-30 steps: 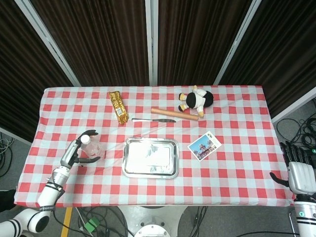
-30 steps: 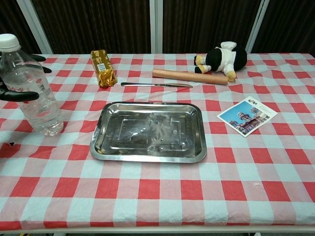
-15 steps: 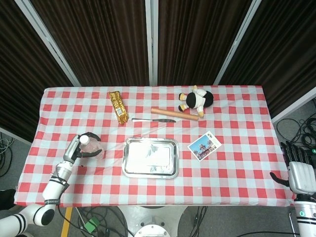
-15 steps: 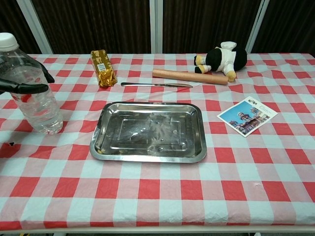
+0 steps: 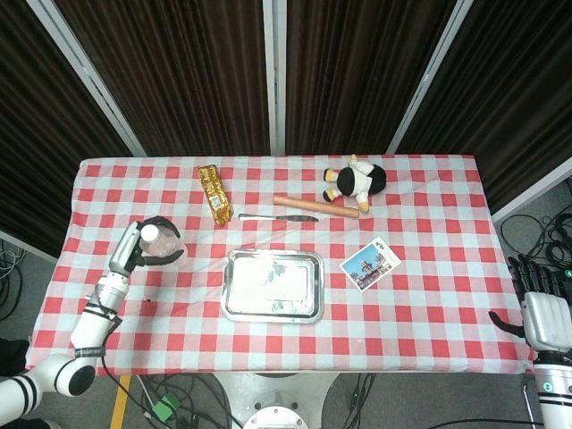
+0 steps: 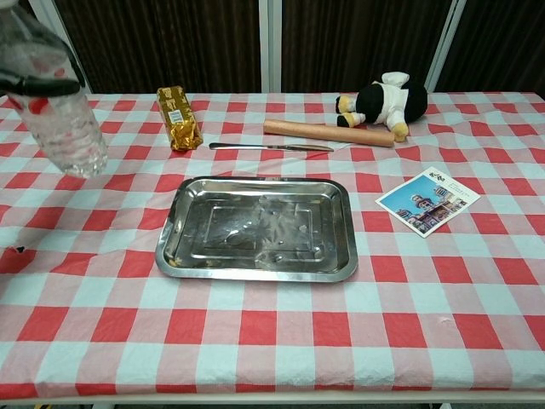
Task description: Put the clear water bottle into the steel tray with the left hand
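My left hand [image 5: 134, 252] holding the water bottle [image 6: 53, 111] left of the steel tray [image 6: 255, 228], knife [image 6: 271, 146] behind tray, postcard [image 6: 427, 200] right of it

Looks like my usual lab test bay, not anyone's home. Dark curtain panels [image 5: 357, 71] run behind the checkered table [image 5: 429, 295], and loose cables [image 5: 541, 241] lie past its right edge.

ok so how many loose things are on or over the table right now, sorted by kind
bottle: 1, clear water bottle, held up by the left hand
tray: 1, steel tray
snack pack: 1, gold packet
utensils: 2, knife, rolling pin
toy: 1, plush
card: 1, postcard
total: 7
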{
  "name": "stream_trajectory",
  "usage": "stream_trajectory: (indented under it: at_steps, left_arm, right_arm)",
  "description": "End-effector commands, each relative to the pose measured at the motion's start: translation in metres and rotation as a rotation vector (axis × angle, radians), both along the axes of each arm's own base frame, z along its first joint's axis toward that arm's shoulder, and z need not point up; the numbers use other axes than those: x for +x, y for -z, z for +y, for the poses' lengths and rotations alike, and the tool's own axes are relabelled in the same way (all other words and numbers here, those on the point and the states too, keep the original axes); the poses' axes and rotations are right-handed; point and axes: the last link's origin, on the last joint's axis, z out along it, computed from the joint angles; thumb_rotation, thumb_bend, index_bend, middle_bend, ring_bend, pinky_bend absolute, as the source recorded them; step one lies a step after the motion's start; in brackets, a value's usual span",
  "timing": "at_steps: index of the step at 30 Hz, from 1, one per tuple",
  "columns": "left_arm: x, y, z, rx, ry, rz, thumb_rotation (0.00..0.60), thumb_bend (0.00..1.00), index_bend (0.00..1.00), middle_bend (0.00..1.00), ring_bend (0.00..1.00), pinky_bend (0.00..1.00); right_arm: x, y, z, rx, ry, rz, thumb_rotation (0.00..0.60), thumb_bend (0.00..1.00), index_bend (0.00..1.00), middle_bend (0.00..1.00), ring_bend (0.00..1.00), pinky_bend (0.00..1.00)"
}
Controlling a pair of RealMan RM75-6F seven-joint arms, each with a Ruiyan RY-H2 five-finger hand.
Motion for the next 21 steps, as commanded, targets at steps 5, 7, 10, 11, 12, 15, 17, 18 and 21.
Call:
stream_trajectory:
  at_steps: [5,7,10,11,12,15,17,18,21]
  left_arm:
    - [0.037,-0.039,0.014,0.037,0.073,-0.024,0.6,0.24,0.63,0.61,0.42,0.43]
    - [0.018,-0.022,0.004,-0.021,0.018,0.002,0.6,0.24,0.63,0.61,0.43,0.43]
    - [0.002,-0.004,0.001,-0.1,-0.043,-0.008,0.6,0.24,0.63,0.61,0.43,0.43]
    - [0.007,-0.007,0.007,-0.09,-0.021,0.001,0.6,0.24,0.63,0.61,0.43,0.43]
    - [0.016,-0.013,0.013,-0.064,0.016,0.007,0.6,0.24,0.63,0.61,0.43,0.44]
    - [0.057,-0.049,0.035,0.047,0.15,-0.004,0.6,0.24,0.63,0.61,0.43,0.44]
    - [0.073,-0.066,0.04,0.081,0.189,-0.02,0.6,0.24,0.62,0.61,0.44,0.44]
    - [0.073,-0.067,0.039,0.075,0.186,-0.019,0.6,0.24,0.62,0.61,0.44,0.44]
    - [0.043,-0.046,0.026,-0.01,0.091,0.008,0.6,0.24,0.61,0.61,0.44,0.44]
  right_arm:
    - [0.002,0.001,0.001,0.006,-0.001,0.002,0.6,0.1,0.04,0.03,0.0,0.0]
    - [0.002,0.002,0.001,0.011,-0.003,0.003,0.6,0.1,0.04,0.02,0.0,0.0]
    - [0.002,0.0,0.001,0.005,-0.005,-0.001,0.6,0.1,0.04,0.02,0.0,0.0]
    - [0.002,0.0,0.001,0.002,-0.005,-0.003,0.6,0.1,0.04,0.02,0.0,0.0]
    - [0.002,-0.001,0.001,-0.002,-0.005,-0.003,0.6,0.1,0.04,0.02,0.0,0.0]
    - [0.002,-0.002,0.001,-0.006,-0.005,-0.004,0.6,0.1,0.04,0.02,0.0,0.0]
    - [0.001,-0.001,0.001,-0.001,-0.004,-0.002,0.6,0.1,0.04,0.02,0.0,0.0]
    - [0.001,-0.001,0.001,0.002,-0.003,-0.002,0.6,0.1,0.04,0.02,0.0,0.0]
    - [0.0,0.001,0.002,0.011,0.001,-0.001,0.6,0.1,0.04,0.02,0.0,0.0]
